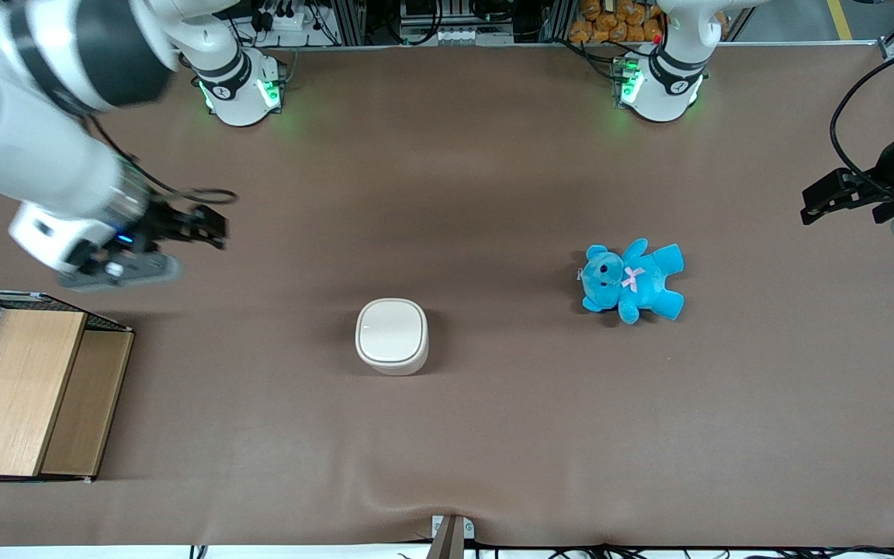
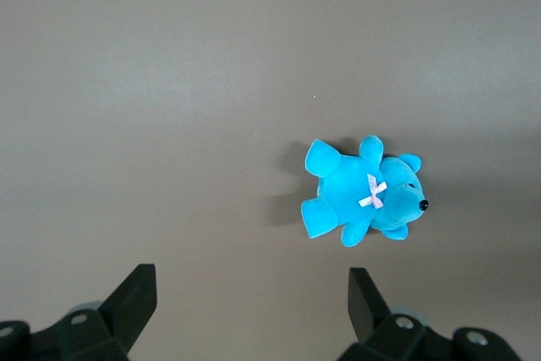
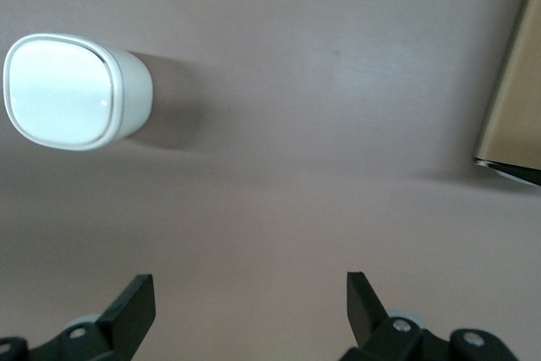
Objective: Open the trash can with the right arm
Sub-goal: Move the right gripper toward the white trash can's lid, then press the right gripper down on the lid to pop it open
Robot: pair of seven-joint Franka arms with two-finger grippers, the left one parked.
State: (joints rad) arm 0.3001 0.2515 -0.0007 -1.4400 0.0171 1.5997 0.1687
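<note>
- Front view: a brown tabletop (image 1: 447,194) fills the frame, seen from above.
- The trash can (image 1: 392,336), a small cream-white bin with rounded corners, stands upright just below the centre of the frame. Its flat white lid is closed.
- The right arm (image 1: 43,116), large and white with dark grey sections, reaches in from the upper left corner of the frame.
- Its black end effector (image 1: 210,225) hangs above the tabletop at the left of the frame, well apart from the trash can and higher in the frame than it.
- A wood-and-wire box (image 1: 24,388) sits at the lower left edge of the frame.
- A blue teddy (image 1: 633,281) with a pink bow lies on the tabletop, right of centre in the frame, well apart from the trash can.
- Left wrist view: the blue teddy (image 2: 363,192) lies alone on the tabletop (image 2: 169,82).
- Right wrist view: the end effector (image 3: 249,310) is released, its two black fingers (image 3: 131,306) spread wide with bare tabletop (image 3: 296,166) between them.
- The trash can (image 3: 72,90) shows with its lid shut, clear of the fingers and touching nothing.
- A wooden edge of the box (image 3: 511,99) also shows.
</note>
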